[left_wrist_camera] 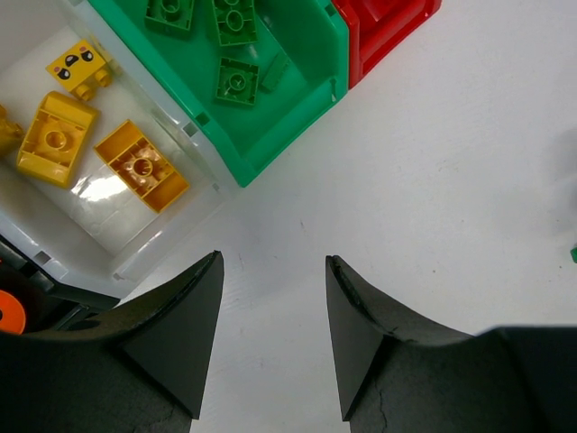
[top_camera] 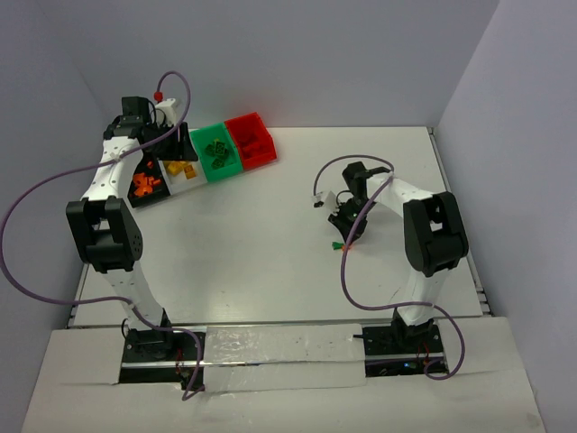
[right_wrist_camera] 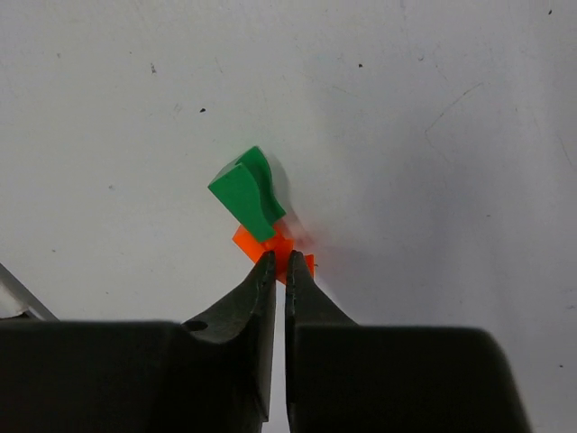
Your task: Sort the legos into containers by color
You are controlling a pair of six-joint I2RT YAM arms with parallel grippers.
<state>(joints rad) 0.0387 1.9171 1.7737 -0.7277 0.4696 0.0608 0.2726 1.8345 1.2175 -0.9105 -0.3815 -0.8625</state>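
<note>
We count four plastic bins: black bin (top_camera: pixel 142 200), orange legos (top_camera: pixel 144 183); white bin (left_wrist_camera: pixel 99 212), four yellow legos (left_wrist_camera: pixel 56 140); green bin (left_wrist_camera: pixel 279 126), four green legos (left_wrist_camera: pixel 236 79); red bin (left_wrist_camera: pixel 388 32), contents unclear. Left fingers (left_wrist_camera: pixel 180 334) open, empty. Right fingers (right_wrist_camera: pixel 243 307) pinch small orange piece (right_wrist_camera: pixel 248 242) touching green piece (right_wrist_camera: pixel 245 191) on white table (right_wrist_camera: pixel 406 135).

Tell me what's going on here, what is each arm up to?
The right gripper pinches its fingers on a small orange piece lying on the table. A green piece touches it; whether the two are joined is unclear. The left gripper hovers open and empty near the white bin, which holds yellow bricks, and the green bin, which holds green bricks.
</note>
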